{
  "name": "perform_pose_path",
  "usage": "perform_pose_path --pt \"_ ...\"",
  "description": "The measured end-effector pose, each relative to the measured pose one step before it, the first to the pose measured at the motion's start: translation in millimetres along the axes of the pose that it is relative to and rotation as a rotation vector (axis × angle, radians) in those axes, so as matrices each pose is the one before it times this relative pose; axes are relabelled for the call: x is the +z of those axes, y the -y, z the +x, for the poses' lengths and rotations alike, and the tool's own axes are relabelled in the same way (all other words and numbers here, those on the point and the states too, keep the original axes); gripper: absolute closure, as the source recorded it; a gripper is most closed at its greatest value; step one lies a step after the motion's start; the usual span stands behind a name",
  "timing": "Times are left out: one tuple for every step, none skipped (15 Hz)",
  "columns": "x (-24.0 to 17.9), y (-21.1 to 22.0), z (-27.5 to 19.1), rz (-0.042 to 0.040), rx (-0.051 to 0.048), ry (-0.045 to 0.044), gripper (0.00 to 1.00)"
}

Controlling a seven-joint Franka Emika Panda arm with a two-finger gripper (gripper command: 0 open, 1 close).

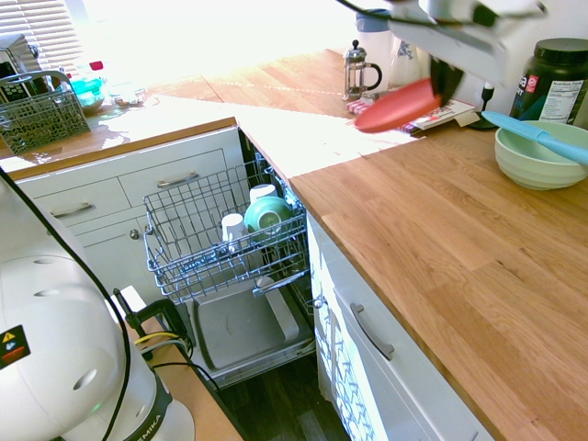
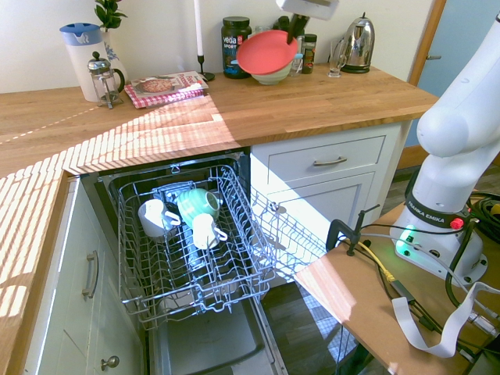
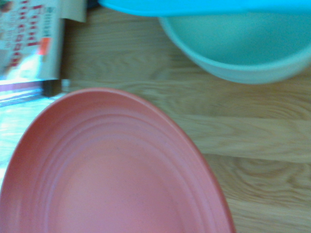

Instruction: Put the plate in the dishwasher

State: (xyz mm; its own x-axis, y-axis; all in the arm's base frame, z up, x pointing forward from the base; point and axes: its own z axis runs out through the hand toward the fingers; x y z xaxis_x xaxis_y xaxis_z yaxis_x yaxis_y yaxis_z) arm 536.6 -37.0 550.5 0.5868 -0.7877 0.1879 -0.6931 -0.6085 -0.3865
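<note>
The coral-red plate (image 1: 395, 106) hangs tilted above the wooden counter, its rim pinched by my gripper (image 1: 445, 81), which is shut on it. From the other side, the plate (image 2: 266, 51) faces the room in front of a pale bowl, with the gripper (image 2: 294, 31) at its upper right edge. The plate (image 3: 116, 174) fills the lower left of the wrist view. The dishwasher (image 1: 243, 326) stands open below the counter with its grey wire rack (image 2: 234, 273) pulled out over the lowered door.
The rack holds two white mugs (image 2: 156, 219) and a green cup (image 2: 197, 205). A pale green bowl (image 1: 537, 156) with a blue utensil (image 1: 542, 138) sits on the counter behind the plate. A French press (image 1: 358, 72), a magazine (image 2: 164, 86) and a kettle (image 2: 359, 45) stand nearby.
</note>
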Motion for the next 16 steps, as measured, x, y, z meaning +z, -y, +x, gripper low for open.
perform_pose_path --pt "-11.04 43.96 -42.37 -0.02147 -0.06574 -0.03421 1.0" --pt "-11.62 42.81 -43.54 -0.02314 -0.06444 -0.0379 1.0" --pt "-12.83 39.95 -45.23 -0.02459 -0.06019 -0.04291 1.0" --pt "-14.22 35.07 -44.77 -0.02104 -0.05384 -0.04729 1.0" --pt "-14.59 31.62 -47.62 -0.01893 -0.05224 -0.05099 1.0" --pt "-12.08 26.37 -48.68 -0.01719 -0.04995 -0.04868 1.0" --pt "-8.12 21.25 -48.73 -0.01407 -0.05105 -0.04684 1.0" --pt "-4.73 17.27 -46.48 -0.01399 -0.0544 -0.04477 1.0" --pt "-3.52 14.34 -44.37 -0.01208 -0.05849 -0.04567 1.0" --pt "1.55 9.33 -34.4 -0.01268 -0.05356 -0.0411 1.0" --pt "6.86 7.13 -30.0 -0.01833 -0.0602 -0.04445 1.0" --pt "10.01 8.39 -24.6 -0.02575 -0.06463 -0.04928 1.0" --pt "12.1 11.86 -19.25 -0.02713 -0.06661 -0.05268 1.0" --pt "13.73 15.61 -18.38 -0.02535 -0.06393 -0.04878 1.0" --pt "10.92 19.73 -16.36 -0.02439 -0.06441 -0.04082 1.0" --pt "4.85 22.94 -14.13 -0.01826 -0.06474 -0.028 1.0"
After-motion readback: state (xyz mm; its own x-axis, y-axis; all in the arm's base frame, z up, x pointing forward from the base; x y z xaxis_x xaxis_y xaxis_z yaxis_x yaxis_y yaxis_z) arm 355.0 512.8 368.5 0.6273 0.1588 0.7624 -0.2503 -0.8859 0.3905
